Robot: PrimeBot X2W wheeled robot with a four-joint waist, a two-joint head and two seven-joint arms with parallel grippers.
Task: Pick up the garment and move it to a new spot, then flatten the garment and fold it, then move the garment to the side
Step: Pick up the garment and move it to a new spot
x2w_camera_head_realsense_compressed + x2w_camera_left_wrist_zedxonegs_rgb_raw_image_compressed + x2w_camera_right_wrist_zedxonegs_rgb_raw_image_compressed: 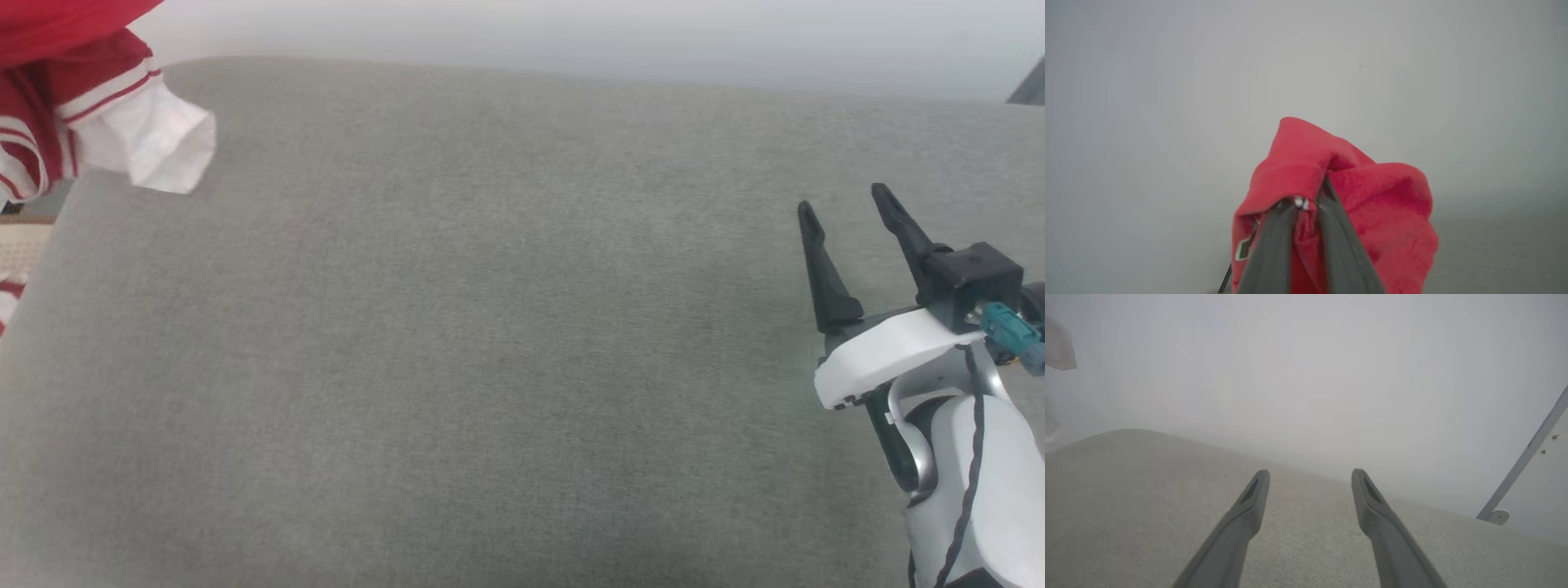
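The garment (57, 90) hangs bunched in the air off the far left corner of the grey fabric surface (490, 343). Its red body, white-and-red striped trim and 1 white sleeve (155, 143) show there, and the sleeve's open end dangles over that corner. I cannot tell whether any of the cloth touches the surface.

In the left wrist view, the left tool (1308, 192) has its 2 dark fingers drawn nearly together, pinching a fold of the red cloth. The fabric bulges up and over the fingertips and drapes down both sides. A bit of a dark, white-outlined numeral (1244, 248) peeks out beside the left finger. A pale wall lies behind the cloth, and a strip of the grey surface shows low to the right.

The right tool (841, 200) sits over the right edge of the grey surface, well apart from the garment. Its 2 fingers are spread wide with nothing between them, and they point toward the surface's far edge.
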